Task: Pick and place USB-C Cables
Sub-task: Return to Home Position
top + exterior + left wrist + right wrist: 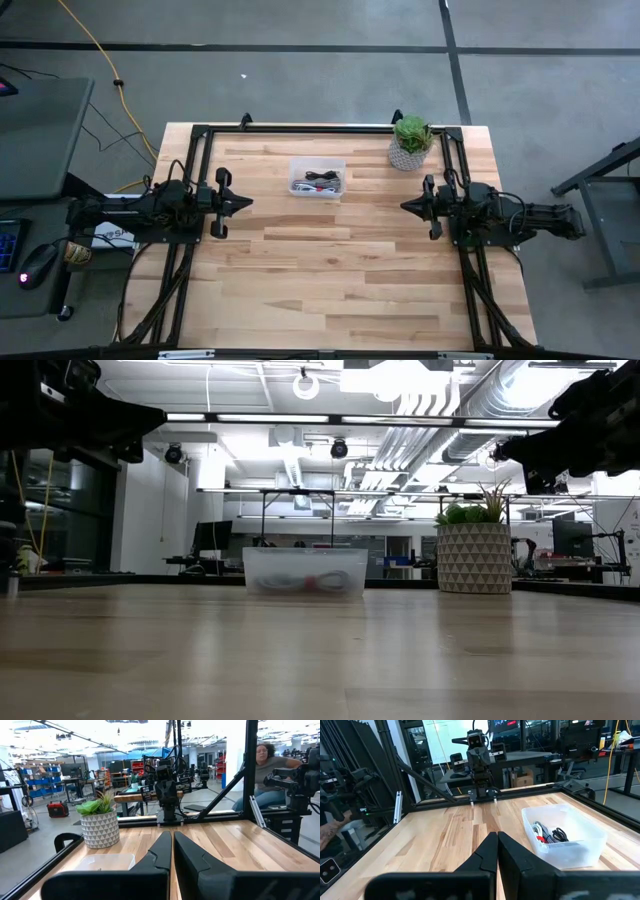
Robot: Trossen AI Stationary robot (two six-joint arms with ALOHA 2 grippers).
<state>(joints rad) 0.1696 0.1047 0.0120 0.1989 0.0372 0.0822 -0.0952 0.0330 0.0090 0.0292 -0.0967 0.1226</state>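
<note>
While apart, left hand (247, 203), right hand (404, 207) closed (cables (320, 181) in bin (317, 162)).

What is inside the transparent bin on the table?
Inside the transparent bin lie the USB-C cables, a tangle with black, red and white parts. They overlap, so their number cannot be counted, and the bin floor beneath them is hidden.

Lighting: bright and even, from white ceiling strip lights (300, 418) overhead, with a soft sheen across the pale butcher-block wooden tabletop (330, 270) at table height. Shadows: faint and short beneath the clear plastic bin (304, 571) and the patterned white plant pot (474, 558). Backlight: the dark robot arms (70, 410) are near-silhouettes against the glaring ceiling.
</note>
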